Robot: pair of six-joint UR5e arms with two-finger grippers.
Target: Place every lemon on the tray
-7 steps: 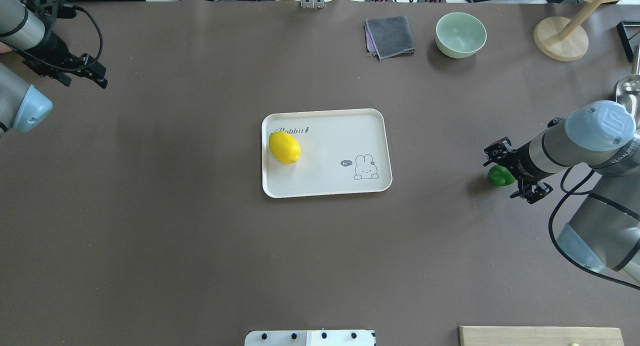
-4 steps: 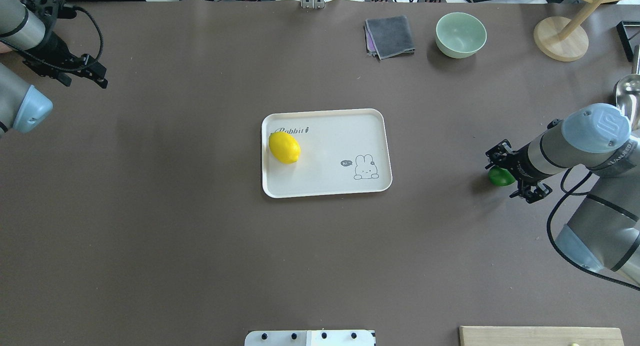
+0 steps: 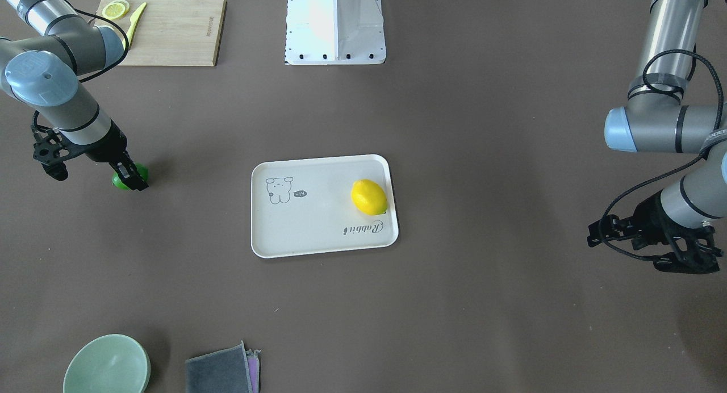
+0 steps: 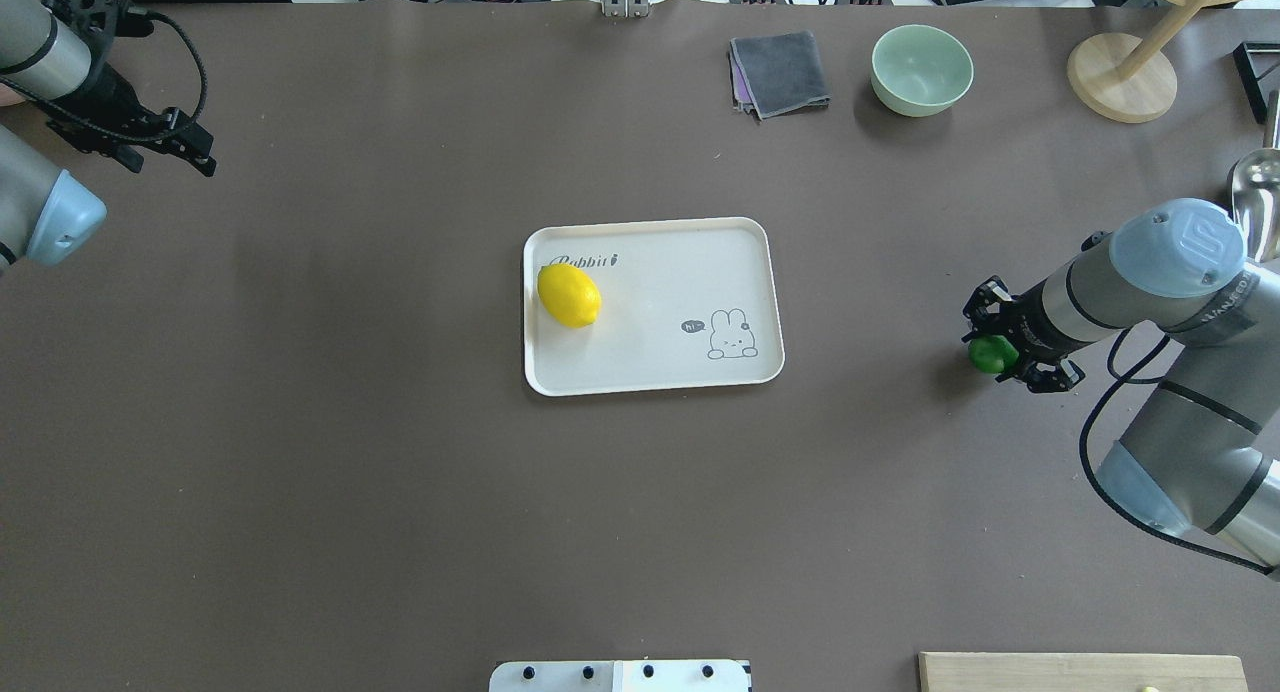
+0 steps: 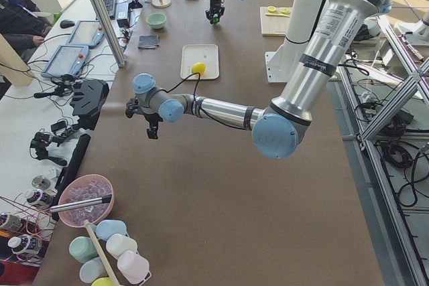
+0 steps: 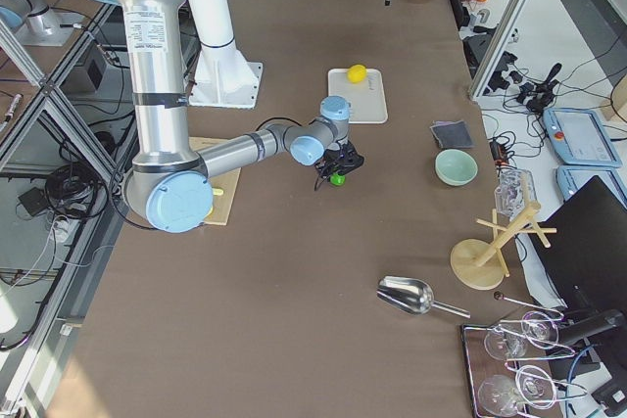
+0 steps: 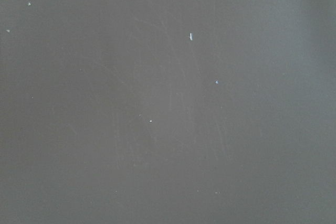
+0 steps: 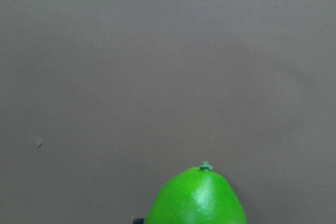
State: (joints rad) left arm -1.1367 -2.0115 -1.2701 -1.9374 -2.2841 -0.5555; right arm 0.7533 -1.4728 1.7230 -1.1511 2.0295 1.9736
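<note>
Yellow lemon (image 4: 569,295) lies inside the tray (image 4: 680,272), near its lettered end; that half looks done. Green lemon (image 8: 195,198) sits on the bench (image 4: 400,472), well apart from the tray's rabbit end. The right tool (image 4: 1005,352) is down around it, presumably for lifting. It now pinches the fruit. Left tool (image 4: 195,152), wide open, hangs idle far beyond the tray's opposite end.

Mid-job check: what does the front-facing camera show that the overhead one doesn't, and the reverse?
Front-facing only: round yellow lemon slices and a yellow-green knife on the wooden cutting board, which overhead clips to an edge. Overhead only: the round wooden stand base and the metal scoop. Both: the off-white rectangular tray holding the bright yellow lemon, the glossy green lemon, the mint-green bowl and the grey folded cloth.
</note>
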